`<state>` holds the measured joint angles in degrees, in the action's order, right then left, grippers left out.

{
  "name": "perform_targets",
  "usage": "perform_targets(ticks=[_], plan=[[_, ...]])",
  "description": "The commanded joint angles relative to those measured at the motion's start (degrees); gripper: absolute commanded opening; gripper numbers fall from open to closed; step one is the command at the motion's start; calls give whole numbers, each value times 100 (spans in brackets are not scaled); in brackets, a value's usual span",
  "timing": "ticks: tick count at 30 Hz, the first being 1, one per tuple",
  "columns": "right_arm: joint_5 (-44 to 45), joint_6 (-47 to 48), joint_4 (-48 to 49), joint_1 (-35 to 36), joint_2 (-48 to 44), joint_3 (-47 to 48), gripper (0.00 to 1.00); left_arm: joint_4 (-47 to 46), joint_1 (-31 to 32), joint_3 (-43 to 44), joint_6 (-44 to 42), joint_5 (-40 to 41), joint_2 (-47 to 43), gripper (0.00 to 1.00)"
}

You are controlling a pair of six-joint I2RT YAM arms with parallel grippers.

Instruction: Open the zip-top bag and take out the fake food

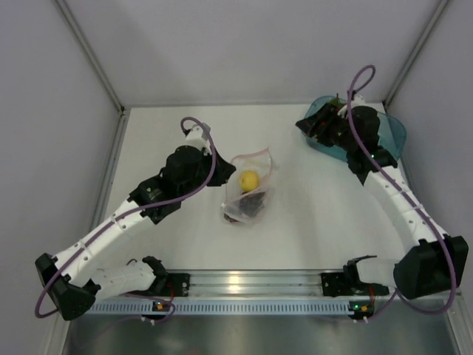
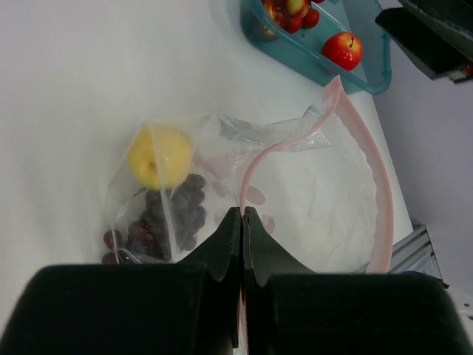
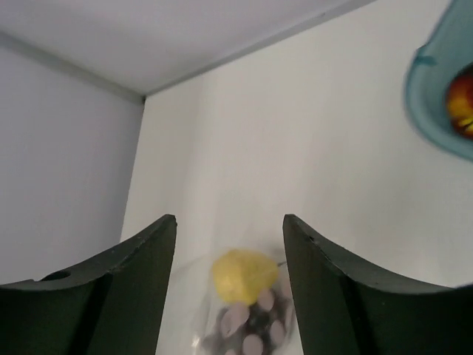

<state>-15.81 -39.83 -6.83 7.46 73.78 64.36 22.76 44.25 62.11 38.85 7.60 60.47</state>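
The zip-top bag (image 1: pixel 251 191) lies in the middle of the table, its mouth pulled open. My left gripper (image 1: pixel 226 171) is at its left side, shut on the pink zip strip (image 2: pixel 242 194); the other strip (image 2: pixel 375 192) arcs away to the right. A yellow lemon (image 2: pixel 159 155) and dark grapes (image 2: pixel 159 222) lie inside the bag. My right gripper (image 1: pixel 309 132) hovers at the teal tub (image 1: pixel 388 133), open and holding nothing (image 3: pixel 229 222). The lemon (image 3: pixel 244 274) and grapes (image 3: pixel 255 325) show far beyond its fingers. A red apple (image 2: pixel 343 49) and red berries (image 2: pixel 295 16) sit in the tub.
The teal tub (image 2: pixel 314 55) stands at the back right corner, near the side wall. White walls enclose the table on the left, back and right. A metal rail (image 1: pixel 251 281) runs along the near edge between the arm bases.
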Motion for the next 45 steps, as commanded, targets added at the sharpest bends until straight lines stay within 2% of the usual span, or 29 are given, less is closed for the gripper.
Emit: perform_targets(ticks=[1,3,4,7,10,16,19,24,29,33,35,39,43,45], plan=[[786,204,-450,1130,-847,200,60,-193,22,328,52,137,114,0],[1219,379,-826,1633,-970,445,58,-246,22,390,87,154,167,0],[1543,423,-933,2123,-1023,524,53,-307,22,399,114,172,202,0],[2265,327,-1312,2915,-1067,823,44,-509,40,381,228,234,246,0],[2844,240,-1469,3724,-971,999,42,-720,57,302,395,234,307,0],[3864,-85,-1803,4701,-365,1360,30,-1010,145,258,641,347,475,0],[4382,-314,-1875,4921,-101,1422,25,-1072,224,223,790,653,466,0],[4727,-683,-1673,5072,31,1071,16,-1221,435,48,1019,1129,326,0],[5026,-850,-1690,5081,242,1114,14,-1380,619,-102,1142,1209,264,0],[5421,-1035,-1699,5072,523,1333,9,-1590,988,-312,1274,1751,98,0],[5440,-1158,-1655,5063,698,1421,8,-1801,1251,-436,1300,1938,-70,0],[5466,-1325,-1620,5072,1033,1510,6,-1793,1349,-489,1362,2053,-123,0],[5545,-1544,-1348,5116,1051,968,3,-1784,1349,-576,1345,2298,-237,0],[5615,-1571,-857,5194,894,606,3,-1793,1350,-621,1318,2448,-351,0]])
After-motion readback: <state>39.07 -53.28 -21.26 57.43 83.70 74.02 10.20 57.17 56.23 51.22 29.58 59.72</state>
